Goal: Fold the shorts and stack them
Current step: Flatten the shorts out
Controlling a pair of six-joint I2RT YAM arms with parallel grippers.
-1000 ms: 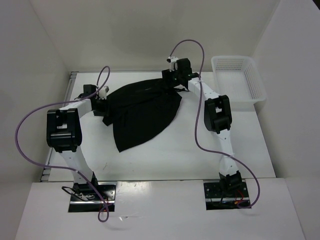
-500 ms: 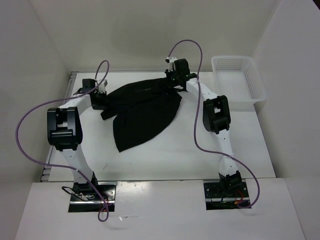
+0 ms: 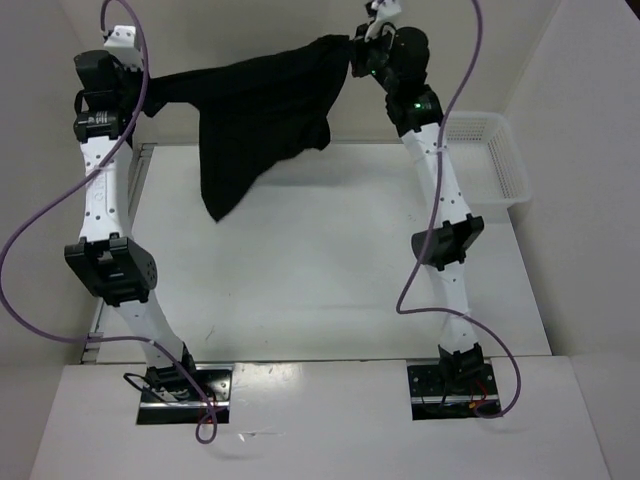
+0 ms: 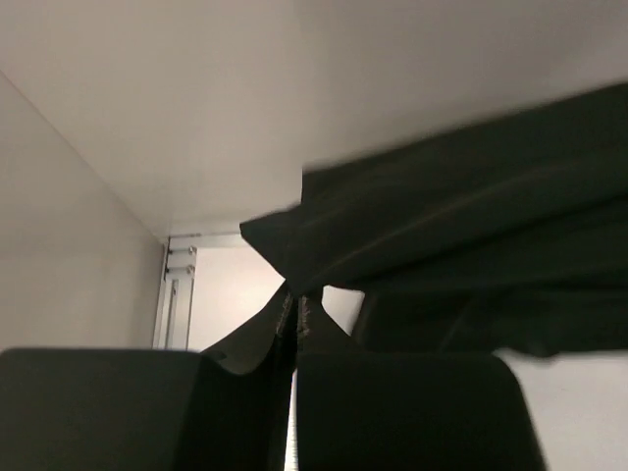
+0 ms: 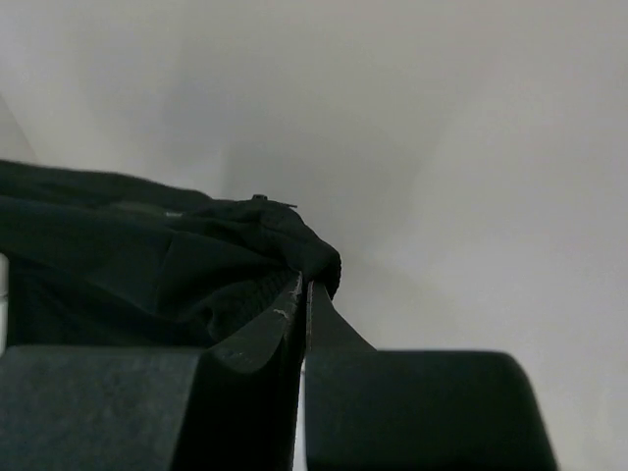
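Note:
The black shorts (image 3: 255, 110) hang stretched in the air high above the table, held by both arms at their top edge. My left gripper (image 3: 140, 88) is shut on the shorts' left corner; in the left wrist view the cloth (image 4: 461, 235) runs off to the right from the pinched jaws (image 4: 296, 299). My right gripper (image 3: 355, 55) is shut on the right corner, where bunched fabric (image 5: 177, 255) sits at the closed fingertips (image 5: 303, 287). One leg of the shorts droops down to the lower left (image 3: 218, 195).
A white mesh basket (image 3: 495, 160) stands at the table's back right edge. The white table (image 3: 300, 270) lies below the hanging cloth, with white walls on three sides. Purple cables loop from both arms.
Both grippers closed on the shorts while they lay on the table, then both arms rose high, lifting the shorts off the table and spreading them between them.

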